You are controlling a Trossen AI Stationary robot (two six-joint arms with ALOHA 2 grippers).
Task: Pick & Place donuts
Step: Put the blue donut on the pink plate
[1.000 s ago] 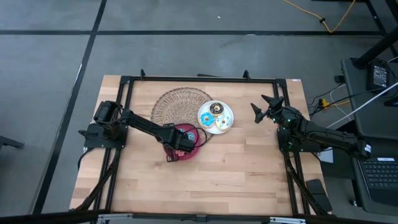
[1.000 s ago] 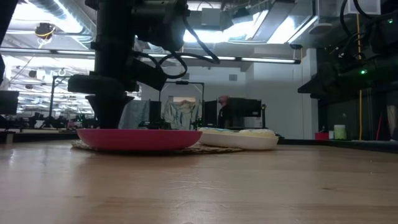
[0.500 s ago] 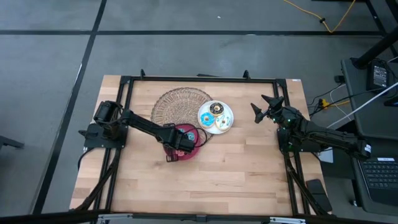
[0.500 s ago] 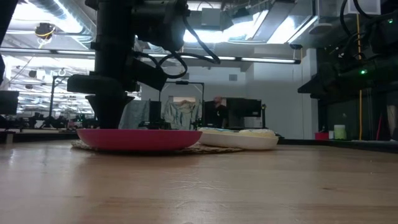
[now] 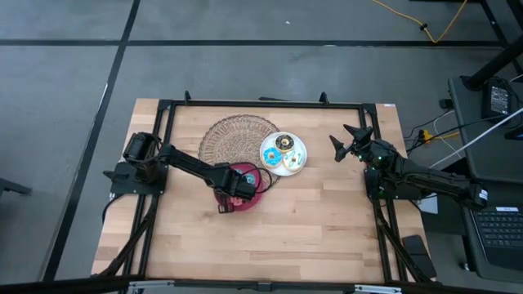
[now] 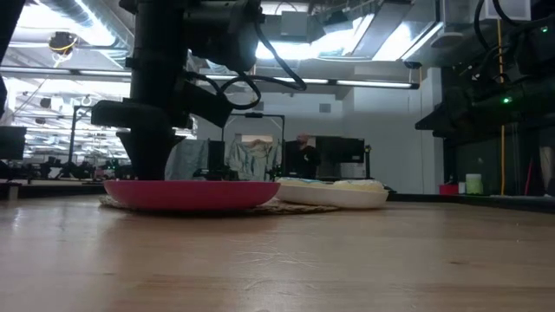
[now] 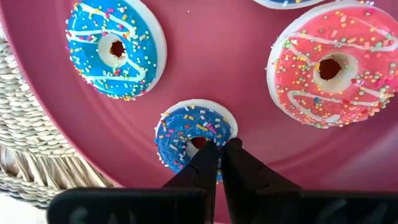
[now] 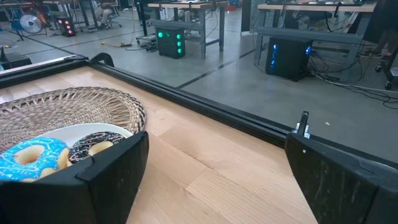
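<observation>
Looking straight down, the high view shows nothing shifted over the last second: the left tool (image 5: pixel 245 186) hangs over the round red plate (image 5: pixel 238 172) mid-desk, and the right tool (image 5: pixel 350 140) waits near the pale wooden desk's (image 5: pixel 286 229) right edge, spread wide and empty. Beside the red plate, a round white plate (image 5: pixel 299 161) holds more donuts, partly on the round wicker mat (image 5: pixel 229 135).

The low view shows the red plate resting on the mat's edge, with a bright workshop room beyond and a person far off.

The left wrist view shows the left tool's fingers (image 7: pixel 205 163) pinched together, tips at the hole of a small blue sprinkled donut (image 7: pixel 186 132) lying on the red plate, between a larger cyan-iced donut (image 7: pixel 115 48) and a pink-red iced donut (image 7: pixel 326 71). Whether it grips the ring cannot be told.

The right wrist view shows desk, mat and white plate.
</observation>
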